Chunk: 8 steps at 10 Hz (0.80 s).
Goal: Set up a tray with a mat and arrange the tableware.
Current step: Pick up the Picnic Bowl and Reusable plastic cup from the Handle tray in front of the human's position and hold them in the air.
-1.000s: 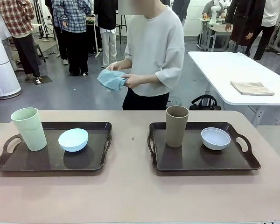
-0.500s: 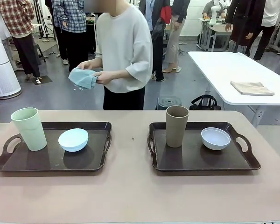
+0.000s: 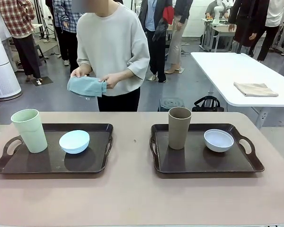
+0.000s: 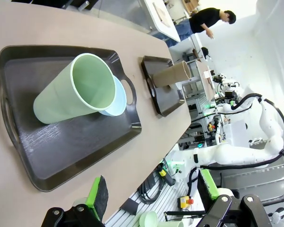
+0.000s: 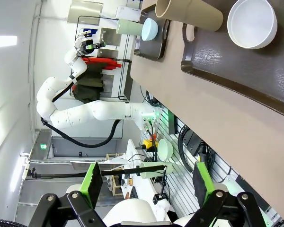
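- Shifted toward the robot's left along the far edge of the table (image 3: 132, 198) since a second ago: the person (image 3: 113, 47), with the folded teal cloth mat (image 3: 86, 86) carried in both hands, off the table and not yet over either tray.
- No change on the trays in that time.
- On the dark brown handled left tray (image 3: 47, 163): tall pale green handleless cup (image 3: 30, 130) upright at the left edge by the handle; small light blue round bowl (image 3: 74, 141) just beside it, toward the tray's middle.
- On the matching dark brown right tray (image 3: 199, 161): tall brown handleless cup (image 3: 179, 127) upright at the left side by the handle; small white round bowl (image 3: 218, 140) apart from it, near the right edge.
- Left gripper (image 4: 152, 194): jaws spread wide, nothing between them, well back from the trays.
- Right gripper (image 5: 146, 179): likewise wide apart and empty, back from the table's near edge.
- Step in hand, by judgement: getting the mat onto a tray, probably the left one, given where the person stands.
- To do it well:
  - Hold both arms back until the cloth is handed over or laid.
  - Clear cup and bowl off the tray first.
  - Grip the tall cup across its wall below the rim and lift straight up, so as not to tip it.
  - Spread the mat flat from edge to edge.
  - Set the tableware back on smooth cloth, away from any fold.
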{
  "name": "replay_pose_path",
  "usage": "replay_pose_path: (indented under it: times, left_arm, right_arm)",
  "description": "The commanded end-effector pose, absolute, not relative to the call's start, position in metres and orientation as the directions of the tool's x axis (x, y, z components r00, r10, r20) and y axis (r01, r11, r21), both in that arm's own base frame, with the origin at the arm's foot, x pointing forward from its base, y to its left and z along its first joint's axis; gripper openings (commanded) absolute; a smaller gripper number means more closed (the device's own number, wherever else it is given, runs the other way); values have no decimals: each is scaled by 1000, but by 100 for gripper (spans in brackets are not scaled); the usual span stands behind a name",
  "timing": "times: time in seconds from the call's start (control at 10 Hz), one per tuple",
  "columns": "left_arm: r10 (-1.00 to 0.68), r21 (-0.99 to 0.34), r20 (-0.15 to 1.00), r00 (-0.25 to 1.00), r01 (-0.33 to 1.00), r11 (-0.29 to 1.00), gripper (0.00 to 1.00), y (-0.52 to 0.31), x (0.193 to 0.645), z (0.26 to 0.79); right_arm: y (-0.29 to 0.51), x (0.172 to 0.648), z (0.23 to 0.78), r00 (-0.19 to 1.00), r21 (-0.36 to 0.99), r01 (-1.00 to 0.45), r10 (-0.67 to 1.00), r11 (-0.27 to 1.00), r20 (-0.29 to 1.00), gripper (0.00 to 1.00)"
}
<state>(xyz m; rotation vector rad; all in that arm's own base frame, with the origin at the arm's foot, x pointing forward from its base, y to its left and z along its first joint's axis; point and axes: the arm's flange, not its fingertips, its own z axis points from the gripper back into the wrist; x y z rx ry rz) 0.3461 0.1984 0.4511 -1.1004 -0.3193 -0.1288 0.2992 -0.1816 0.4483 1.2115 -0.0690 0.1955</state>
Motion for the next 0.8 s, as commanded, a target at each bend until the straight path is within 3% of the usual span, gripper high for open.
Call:
replay_pose_path:
  times: [0.0, 0.7]
  left_arm:
    - [66, -861, 324, 944, 265, 435, 100, 199, 347, 453]
    - [66, -861, 324, 944, 265, 435, 100, 199, 347, 453]
  right_arm:
    - [-182, 299, 448, 979, 927, -199, 115, 317, 171, 100]
    - [-182, 299, 448, 979, 927, -199, 115, 317, 171, 100]
